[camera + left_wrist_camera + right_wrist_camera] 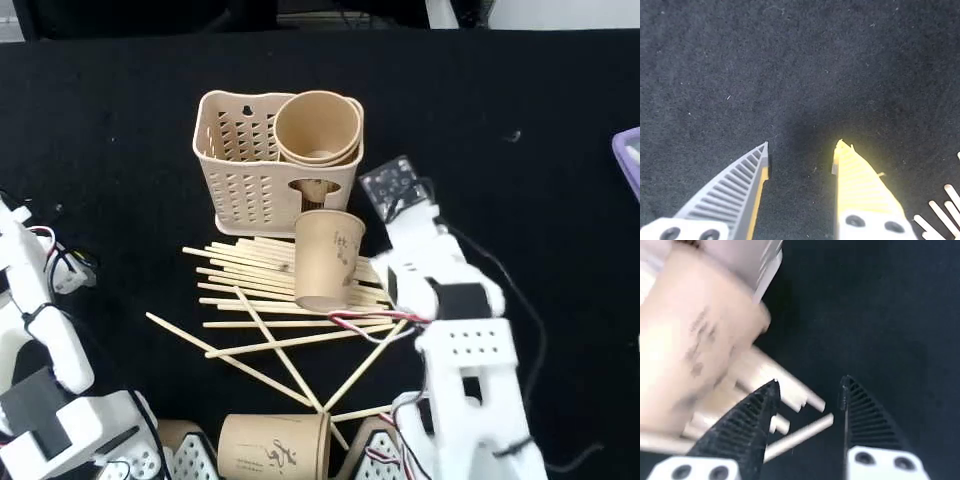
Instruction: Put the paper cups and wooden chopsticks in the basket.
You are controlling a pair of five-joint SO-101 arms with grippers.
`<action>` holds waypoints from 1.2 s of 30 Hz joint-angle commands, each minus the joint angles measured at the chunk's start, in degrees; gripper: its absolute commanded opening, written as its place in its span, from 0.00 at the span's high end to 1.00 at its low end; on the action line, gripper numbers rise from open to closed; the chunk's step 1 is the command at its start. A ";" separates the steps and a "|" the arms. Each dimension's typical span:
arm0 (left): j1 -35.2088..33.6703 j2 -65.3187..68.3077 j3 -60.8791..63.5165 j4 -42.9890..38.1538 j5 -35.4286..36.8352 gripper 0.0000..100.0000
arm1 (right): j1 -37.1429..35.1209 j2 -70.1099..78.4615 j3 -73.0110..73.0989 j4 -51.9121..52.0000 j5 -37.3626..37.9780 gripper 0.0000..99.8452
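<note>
A beige slotted basket point(240, 165) stands at the back of the black cloth, with nested paper cups point(318, 128) in its right half. One paper cup point(328, 258) lies on its side on a spread of wooden chopsticks point(265, 300) in front of the basket. Another cup point(273, 446) lies on its side at the front edge. My right arm point(440, 290) is just right of the cup on the chopsticks. Its gripper point(810, 382) is open over chopstick ends point(790, 396), beside that cup point(695, 345). At the front left, the left gripper point(802, 145) is open over bare cloth.
A purple object point(628, 150) pokes in at the right edge. My left arm point(45, 380) sits at the front left corner. A few chopstick tips point(945, 210) lie near the left gripper. Bare black cloth surrounds the basket at the back, left and right.
</note>
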 commanded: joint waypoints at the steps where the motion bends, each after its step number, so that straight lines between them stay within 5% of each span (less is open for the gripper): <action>1: 0.48 -1.76 -0.75 -0.62 0.09 0.79 | 0.79 5.85 0.13 -12.66 -3.69 0.80; 10: 0.48 -1.76 -0.75 -0.62 0.09 0.79 | 0.62 24.84 -5.32 -22.51 -14.68 0.80; 19: 0.48 -1.76 -0.75 -0.62 0.09 0.79 | -0.88 25.45 -4.44 -21.36 -11.08 0.80; 23: 0.48 -1.76 -0.75 -0.62 0.09 0.79 | -5.80 21.14 -1.19 -18.02 -4.13 0.80; 36: 0.48 -1.76 -0.84 -0.62 0.09 0.79 | -14.07 -18.42 19.21 -10.90 -3.69 0.80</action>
